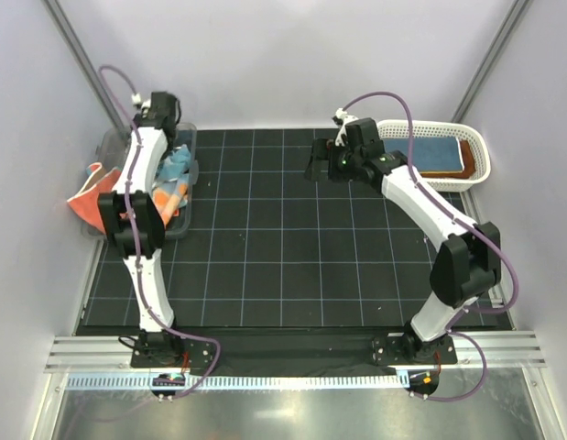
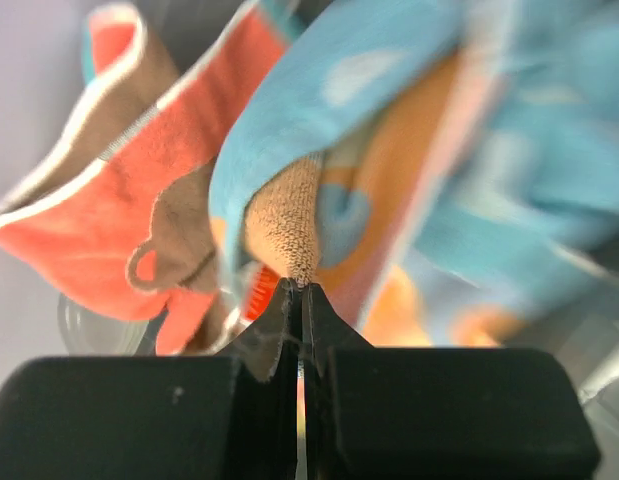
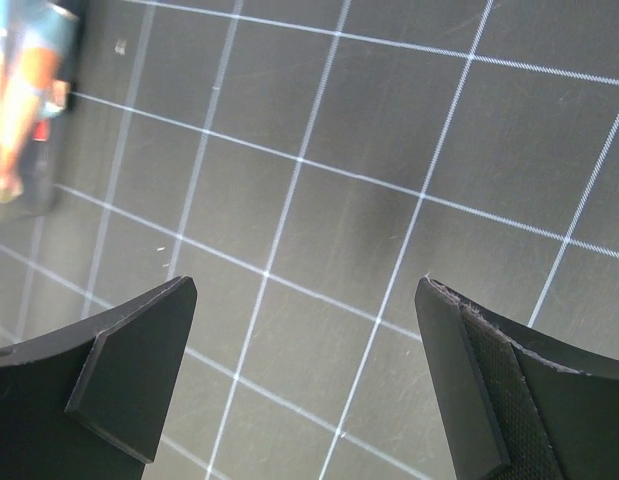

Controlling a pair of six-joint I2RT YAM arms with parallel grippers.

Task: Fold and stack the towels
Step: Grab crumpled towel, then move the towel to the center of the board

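Observation:
My left gripper (image 2: 299,292) is shut, its tips pinching a fold of the light-blue and orange polka-dotted towel (image 2: 389,170). Beside that fold lies the coral-red towel with a brown bear (image 2: 99,225). From above, the left gripper (image 1: 169,137) moves quickly above the clear bin (image 1: 184,223), where the polka-dotted towel (image 1: 178,174) lies bunched and the coral-red towel (image 1: 86,200) hangs over the left wall. A blue towel (image 1: 420,147) and a rust-brown towel (image 1: 455,162) lie flat in the white basket (image 1: 480,156). My right gripper (image 3: 304,300) stands open over the mat (image 3: 319,200), holding nothing.
The black gridded mat (image 1: 292,257) covers the table between the arms. The clear bin stands at its left edge and the white lattice basket at the back right. Grey walls close in on both sides. The bin's end (image 3: 29,100) shows at the upper left of the right wrist view.

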